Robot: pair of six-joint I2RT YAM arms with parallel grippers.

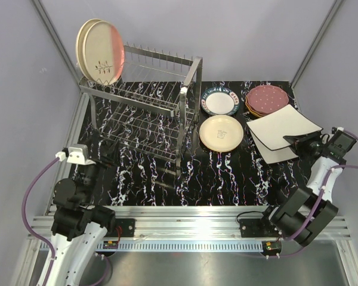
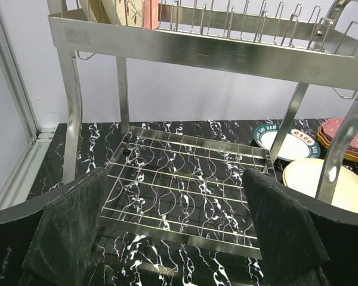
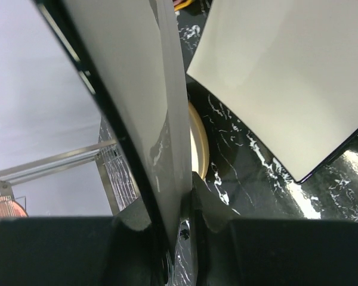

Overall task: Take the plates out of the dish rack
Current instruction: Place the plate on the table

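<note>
Counting what's off: most plates are already out of the rack [image 1: 149, 113] and sit on the table [image 1: 143, 179] to its right.

- The patterned-rim plate [image 1: 220, 101] and the cream plate [image 1: 221, 132] lie flat just beside the rack's end.
- The maroon stack [image 1: 267, 100] is further right. Orange rims show under it; I can't tell the count.
- There are two squares at the right. The flat square [image 3: 286, 77] is on the table. The held square [image 1: 283, 128] is pinched at its near edge by the right gripper [image 1: 293, 142].
- In the wrist view the fingers are clamped on the dark rim, with the plate edge-on and tilted over the flat one. I can't tell if it touches the lower one. My read is mid-placement, not released.

Left in the rack are two round plates [image 1: 100, 50], standing upright at the far left end of the top tier. The back one is cream and the front one has a pinkish side. The other top-tier prongs are bare, and the lower tier looks bare in the left wrist view.

The left gripper [image 2: 174, 196] has its fingers spread wide and holds nothing. It sits roughly level with the top tier, facing the rack.

Estimate: roughly four-fifths done. Remaining is to set down and release the held square, then lift out the two top-tier plates. They're on the left arm's side, so that's probably its job.
</note>
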